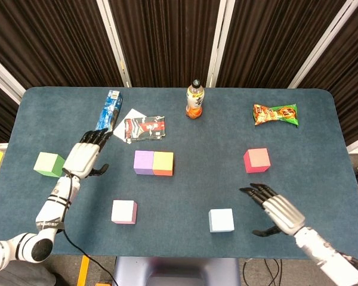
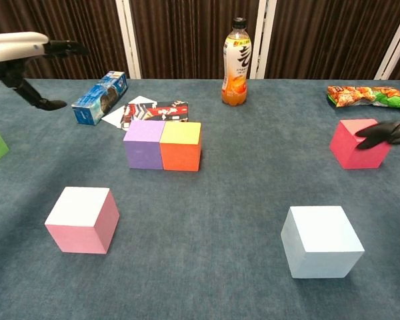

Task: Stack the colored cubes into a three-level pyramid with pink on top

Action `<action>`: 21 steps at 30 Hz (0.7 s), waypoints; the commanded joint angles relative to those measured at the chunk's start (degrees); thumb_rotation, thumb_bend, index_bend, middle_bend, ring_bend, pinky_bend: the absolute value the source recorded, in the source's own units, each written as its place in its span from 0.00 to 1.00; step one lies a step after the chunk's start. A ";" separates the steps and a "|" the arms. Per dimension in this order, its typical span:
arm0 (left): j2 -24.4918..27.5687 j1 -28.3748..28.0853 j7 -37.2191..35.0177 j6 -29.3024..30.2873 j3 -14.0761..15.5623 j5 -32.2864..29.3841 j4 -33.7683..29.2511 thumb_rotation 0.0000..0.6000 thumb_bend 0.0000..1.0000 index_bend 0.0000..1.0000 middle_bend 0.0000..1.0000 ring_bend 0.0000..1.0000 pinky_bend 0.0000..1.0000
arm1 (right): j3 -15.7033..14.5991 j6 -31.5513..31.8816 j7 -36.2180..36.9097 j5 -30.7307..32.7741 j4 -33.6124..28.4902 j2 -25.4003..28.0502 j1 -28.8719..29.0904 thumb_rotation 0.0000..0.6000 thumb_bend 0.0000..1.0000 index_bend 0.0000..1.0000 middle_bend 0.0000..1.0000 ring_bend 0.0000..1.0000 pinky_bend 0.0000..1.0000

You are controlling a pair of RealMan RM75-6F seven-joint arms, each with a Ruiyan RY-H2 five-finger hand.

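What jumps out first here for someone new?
The purple cube and orange cube sit touching side by side mid-table, the only cubes joined so far. The pink, light blue, red and green cubes lie scattered around them. Both hands hover open and hold nothing: the left hand near the green cube, the right hand near the light blue one.

An orange drink bottle (image 1: 194, 100), snack bag (image 1: 275, 114), blue box (image 1: 108, 113) and a packet (image 1: 145, 128) lie along the far side.
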 commanded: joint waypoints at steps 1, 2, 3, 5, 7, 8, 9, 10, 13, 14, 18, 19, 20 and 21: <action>0.78 1.77 -1.84 0.63 0.83 2.05 -0.45 1.00 0.35 0.00 0.00 0.00 0.06 | -0.43 -3.78 -1.64 3.15 -0.05 -3.74 1.52 1.00 0.12 0.20 0.22 0.06 0.20; 0.93 2.22 -2.40 0.52 1.00 2.71 -0.45 1.00 0.35 0.00 0.00 0.00 0.06 | -0.42 -4.74 -1.82 4.17 -0.08 -4.78 1.81 1.00 0.12 0.20 0.22 0.06 0.20; 1.07 2.54 -2.77 0.44 1.13 3.19 -0.49 1.00 0.35 0.00 0.00 0.00 0.06 | -0.35 -5.21 -2.07 4.85 -0.02 -5.58 1.95 1.00 0.12 0.21 0.22 0.07 0.20; 1.16 3.04 -3.72 0.07 1.16 4.10 -0.29 1.00 0.35 0.00 0.00 0.00 0.06 | -0.02 -5.77 -3.69 6.40 0.50 -7.63 2.04 1.00 0.12 0.22 0.23 0.07 0.21; 1.06 3.46 -4.68 -0.22 1.08 5.04 0.08 1.00 0.35 0.00 0.00 0.00 0.06 | 0.29 -6.48 -5.66 8.11 0.69 -9.47 2.11 1.00 0.12 0.23 0.23 0.08 0.21; 0.99 3.62 -5.04 -0.34 1.04 5.42 0.28 1.00 0.35 0.00 0.00 0.00 0.06 | 0.43 -6.77 -6.36 8.81 0.66 -10.21 2.18 1.00 0.12 0.23 0.23 0.08 0.21; 0.90 3.77 -5.38 -0.44 1.00 5.77 0.49 1.00 0.35 0.00 0.00 0.00 0.06 | 0.59 -6.98 -6.97 9.49 0.65 -10.94 2.22 1.00 0.12 0.24 0.23 0.08 0.21; 0.83 3.92 -5.69 -0.55 0.96 6.07 0.72 1.00 0.35 0.00 0.00 0.00 0.06 | 0.77 -7.11 -7.65 10.20 0.72 -11.66 2.23 1.00 0.12 0.26 0.24 0.08 0.22; 0.71 4.33 -6.85 -1.03 0.74 7.03 1.31 1.00 0.35 0.00 0.00 0.00 0.06 | 1.33 -7.66 -10.54 12.76 1.32 -13.83 2.21 1.00 0.12 0.28 0.25 0.09 0.25; 0.68 4.55 -7.27 -1.14 0.71 7.42 1.54 1.00 0.35 0.00 0.00 0.00 0.06 | 1.56 -7.93 -11.39 13.92 1.44 -14.65 2.20 1.00 0.12 0.29 0.25 0.10 0.26; 0.66 5.11 -8.90 -1.43 0.17 8.29 2.32 1.00 0.35 0.00 0.00 0.00 0.06 | 2.12 -8.08 -12.83 16.71 1.97 -17.44 2.03 1.00 0.12 0.36 0.28 0.12 0.28; 0.70 5.21 -9.17 -1.48 0.05 8.50 2.44 1.00 0.35 0.00 0.00 0.00 0.06 | 2.33 -7.69 -13.07 17.35 2.09 -18.20 1.80 1.00 0.13 0.38 0.29 0.13 0.29; 0.77 5.35 -9.46 -1.48 -0.08 8.84 2.55 1.00 0.35 0.00 0.00 0.00 0.06 | 2.51 -7.22 -13.71 17.96 2.32 -19.09 1.58 1.00 0.15 0.43 0.32 0.16 0.31; 0.83 5.48 -9.70 -1.40 -0.20 9.11 2.56 1.00 0.35 0.00 0.00 0.00 0.06 | 2.63 -6.97 -14.21 18.41 2.40 -19.58 1.46 1.00 0.18 0.49 0.34 0.18 0.32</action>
